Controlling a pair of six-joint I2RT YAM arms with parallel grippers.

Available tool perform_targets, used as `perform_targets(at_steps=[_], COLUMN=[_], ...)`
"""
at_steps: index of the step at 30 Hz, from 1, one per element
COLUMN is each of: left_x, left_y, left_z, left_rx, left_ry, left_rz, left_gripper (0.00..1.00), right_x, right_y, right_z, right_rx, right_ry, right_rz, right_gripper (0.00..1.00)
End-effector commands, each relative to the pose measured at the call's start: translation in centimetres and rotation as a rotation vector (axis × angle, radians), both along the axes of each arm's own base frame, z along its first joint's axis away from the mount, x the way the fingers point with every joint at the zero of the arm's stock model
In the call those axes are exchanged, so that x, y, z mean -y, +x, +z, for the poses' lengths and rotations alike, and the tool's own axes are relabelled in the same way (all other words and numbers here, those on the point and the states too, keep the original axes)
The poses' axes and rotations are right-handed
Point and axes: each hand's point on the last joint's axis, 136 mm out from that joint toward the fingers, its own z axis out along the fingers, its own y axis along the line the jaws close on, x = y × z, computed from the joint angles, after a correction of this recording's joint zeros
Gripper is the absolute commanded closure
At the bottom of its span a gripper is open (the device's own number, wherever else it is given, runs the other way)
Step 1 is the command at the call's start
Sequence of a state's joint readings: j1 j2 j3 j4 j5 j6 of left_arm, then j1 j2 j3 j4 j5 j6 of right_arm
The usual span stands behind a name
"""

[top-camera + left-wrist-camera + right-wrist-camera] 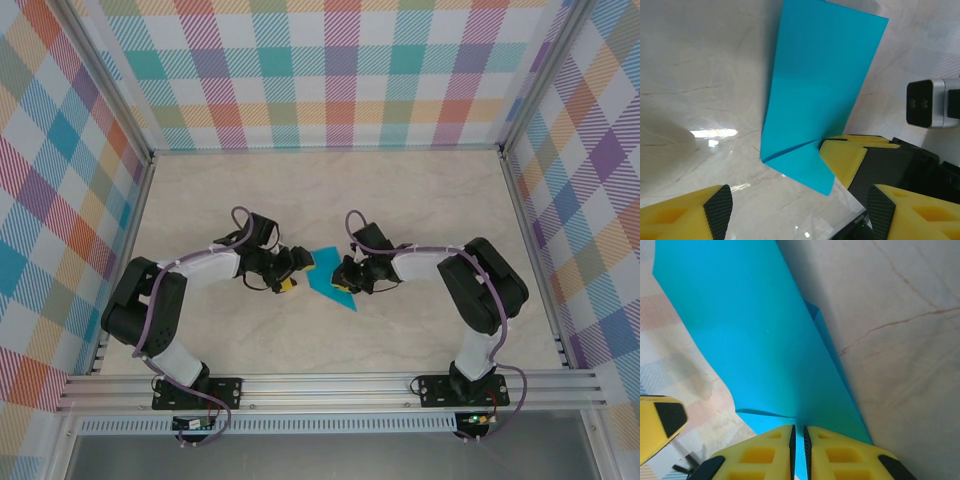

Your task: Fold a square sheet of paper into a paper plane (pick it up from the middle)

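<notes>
The teal sheet of paper (325, 280) is folded into a long panel with a creased flap at one corner (805, 165). It sits between the two grippers, lying on the table. My right gripper (799, 436) is shut on the paper (755, 335), with its yellow fingertips on top of the sheet. My left gripper (800, 212) is open just left of the paper (820, 85). Its pads stand wide apart with the paper's pointed corner between them. In the top view the left gripper (296, 270) and right gripper (347, 280) face each other.
The marble-look tabletop (330, 190) is ringed by checked walls and an aluminium frame (330, 385) along the near edge. The right wrist's camera housing (927, 102) is close beside the paper. A yellow finger of the left gripper (662, 422) shows at the lower left.
</notes>
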State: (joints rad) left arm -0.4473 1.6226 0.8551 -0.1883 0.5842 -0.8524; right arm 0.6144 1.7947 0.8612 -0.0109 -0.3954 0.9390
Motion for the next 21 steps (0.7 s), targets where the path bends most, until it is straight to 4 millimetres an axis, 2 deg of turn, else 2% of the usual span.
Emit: perform_targets(at_steps=[1, 15, 21], left_x=[1.0, 2.7, 3.5], left_y=[-0.7, -0.6, 0.0], left_z=[-0.7, -2.2, -1.9], left_rx=[-0.037, -0.064, -0.048], left_ry=[-0.027, -0.015, -0.048], left_rz=[-0.021, -0.068, -0.085], left_gripper=[0.3, 0.5, 0.56], right_x=[0.6, 0.9, 1.0], right_y=[-0.4, 0.1, 0.2], right_z=[-1.0, 0.4, 0.6], right_rx=[-0.065, -0.08, -0.084], right_ry=[0.05, 0.196, 0.222], right_rz=[-0.043, -0.077, -0.081], right_gripper=[0.84, 0.83, 0.83])
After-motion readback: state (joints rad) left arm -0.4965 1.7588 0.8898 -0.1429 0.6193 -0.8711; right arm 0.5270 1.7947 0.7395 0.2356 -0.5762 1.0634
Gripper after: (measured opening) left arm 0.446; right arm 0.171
